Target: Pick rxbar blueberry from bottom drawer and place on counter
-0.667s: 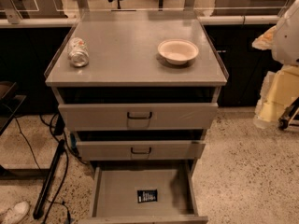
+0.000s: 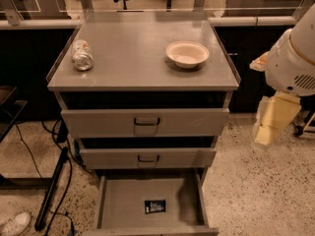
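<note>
Shifted a little left and lower at the right edge since the earlier frame: gripper [image 2: 266, 134], cream-coloured, hanging below the bulky white arm housing [image 2: 295, 58]. Poised over the speckled floor [image 2: 256, 191], well apart from the cabinet's right side, about level with the two upper drawers. Touching none of the objects. Spread or pressed together: cannot tell.

Unmoved from before: rxbar blueberry [image 2: 155, 206], lying flat on the grey floor of the bottom drawer [image 2: 123, 205], pulled open at the foot of the cabinet. Small and rectangular, with a near-black wrapper and short rows of white lettering, long side running left to right. Placed near the drawer's front edge, roughly midway between the low side walls, touching neither.

Above that, middle drawer [image 2: 187, 157] and top drawer [image 2: 98, 122], each with a dark handle at the centre of its grey front and a dark gap over it.

On the counter [image 2: 133, 73], a pale shallow bowl [image 2: 187, 53] toward the right and a silver can [image 2: 82, 54] near the left edge, well apart from each other, both as before.

Further out, at lower left, black cables [image 2: 29, 156] trailing across the floor, and a white shoe [image 2: 15, 224] in the corner.
</note>
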You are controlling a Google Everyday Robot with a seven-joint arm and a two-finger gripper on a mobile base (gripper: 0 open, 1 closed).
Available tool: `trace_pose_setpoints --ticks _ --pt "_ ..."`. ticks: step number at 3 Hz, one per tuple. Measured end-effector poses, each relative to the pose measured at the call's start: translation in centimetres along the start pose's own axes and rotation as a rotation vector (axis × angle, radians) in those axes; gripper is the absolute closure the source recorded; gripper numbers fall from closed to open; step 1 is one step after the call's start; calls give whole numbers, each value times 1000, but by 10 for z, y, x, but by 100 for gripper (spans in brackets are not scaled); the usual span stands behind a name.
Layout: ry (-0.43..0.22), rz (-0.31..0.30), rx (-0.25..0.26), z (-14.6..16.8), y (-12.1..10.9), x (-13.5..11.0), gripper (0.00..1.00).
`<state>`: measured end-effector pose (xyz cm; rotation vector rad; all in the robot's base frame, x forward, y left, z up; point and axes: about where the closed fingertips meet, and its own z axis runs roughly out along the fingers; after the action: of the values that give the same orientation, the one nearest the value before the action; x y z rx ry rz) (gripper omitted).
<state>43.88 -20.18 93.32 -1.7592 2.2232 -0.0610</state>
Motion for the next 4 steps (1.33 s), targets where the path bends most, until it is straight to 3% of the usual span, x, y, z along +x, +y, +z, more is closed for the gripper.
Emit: trace_pose_setpoints --ticks 1,2,3,4 --pt "-2 1 -1 0 1 0 0" --pt "-3 -16 -64 36 23 -9 0" --pt "-13 -51 -166 98 58 -22 0" --pt "-20 -60 -237 135 79 -29 0"
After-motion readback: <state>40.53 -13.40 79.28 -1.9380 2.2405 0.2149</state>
